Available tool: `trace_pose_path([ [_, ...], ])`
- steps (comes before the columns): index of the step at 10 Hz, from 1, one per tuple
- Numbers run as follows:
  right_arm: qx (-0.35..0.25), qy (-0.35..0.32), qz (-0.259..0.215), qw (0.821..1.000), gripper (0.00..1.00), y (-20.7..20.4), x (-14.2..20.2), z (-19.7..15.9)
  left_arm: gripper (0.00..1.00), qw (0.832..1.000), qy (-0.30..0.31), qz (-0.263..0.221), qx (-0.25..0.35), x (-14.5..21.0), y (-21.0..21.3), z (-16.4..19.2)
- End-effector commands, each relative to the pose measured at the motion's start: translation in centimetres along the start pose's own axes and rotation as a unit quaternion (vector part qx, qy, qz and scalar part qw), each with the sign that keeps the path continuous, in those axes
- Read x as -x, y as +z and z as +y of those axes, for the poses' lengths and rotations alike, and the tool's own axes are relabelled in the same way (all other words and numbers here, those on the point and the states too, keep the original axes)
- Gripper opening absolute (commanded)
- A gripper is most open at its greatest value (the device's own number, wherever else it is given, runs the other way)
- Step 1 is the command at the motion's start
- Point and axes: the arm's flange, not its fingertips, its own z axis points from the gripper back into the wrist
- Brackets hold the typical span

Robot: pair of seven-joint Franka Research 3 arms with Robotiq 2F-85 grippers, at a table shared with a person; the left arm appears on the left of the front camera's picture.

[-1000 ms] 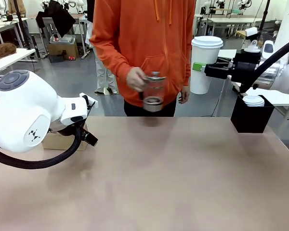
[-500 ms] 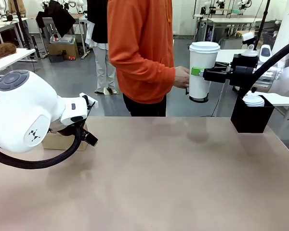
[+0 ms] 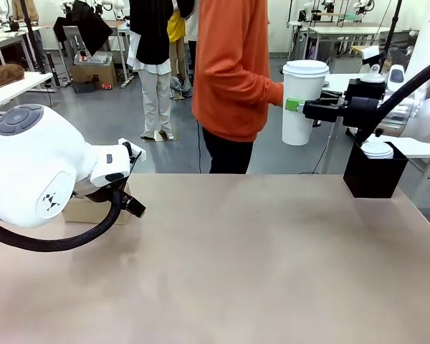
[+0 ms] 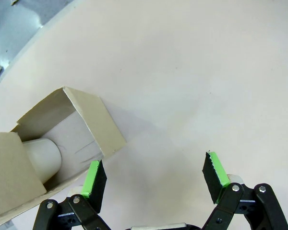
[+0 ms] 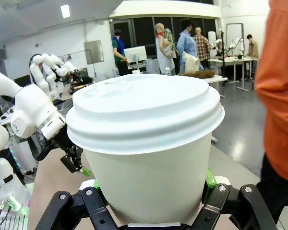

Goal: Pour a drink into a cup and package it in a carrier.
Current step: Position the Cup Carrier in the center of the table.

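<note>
**Capped cup held high as person turns aside**

The right gripper [image 3: 301, 107] pinches the tall, tapered white paper cup [image 3: 304, 89] in its jaws, high above the table. A smooth plastic lid [image 3: 305, 68] caps it. The person [image 3: 233, 72], facing front a second ago, now stands sideways, so pouring looks finished. The left gripper [image 4: 153, 175] hangs with jaws spread beside the brown cardboard carrier [image 4: 93, 120].
</note>
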Motion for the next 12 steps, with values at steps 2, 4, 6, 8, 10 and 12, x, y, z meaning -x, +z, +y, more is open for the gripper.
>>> trace_pose_path([
  [2,0.0,0.006,-0.007,1.0,0.81,-0.2,-0.5,0.1,1.0,1.0,0.0,0.0,0.0,0.0,0.0,0.0],
  [4,0.0,0.006,-0.007,1.0,0.81,-0.2,-0.5,0.1,1.0,1.0,0.021,0.008,-0.018,-2.2,3.6,0.0],
  [6,0.0,0.006,-0.007,1.0,0.81,-0.2,-0.5,0.1,1.0,0.999,0.043,0.011,-0.014,-4.5,8.3,0.1],
  [8,0.0,0.006,-0.007,1.0,0.81,-0.2,-0.5,0.1,1.0,0.995,0.094,0.017,-0.013,-7.2,13.3,1.4],
  [10,0.0,0.006,-0.007,1.0,0.81,-0.2,-0.5,0.1,1.0,0.988,0.147,0.03,-0.045,-9.6,16.6,4.9],
  [12,0.0,0.006,-0.007,1.0,0.81,-0.2,-0.5,0.1,1.0,0.978,0.195,0.042,-0.065,-10.9,16.5,8.8],
])
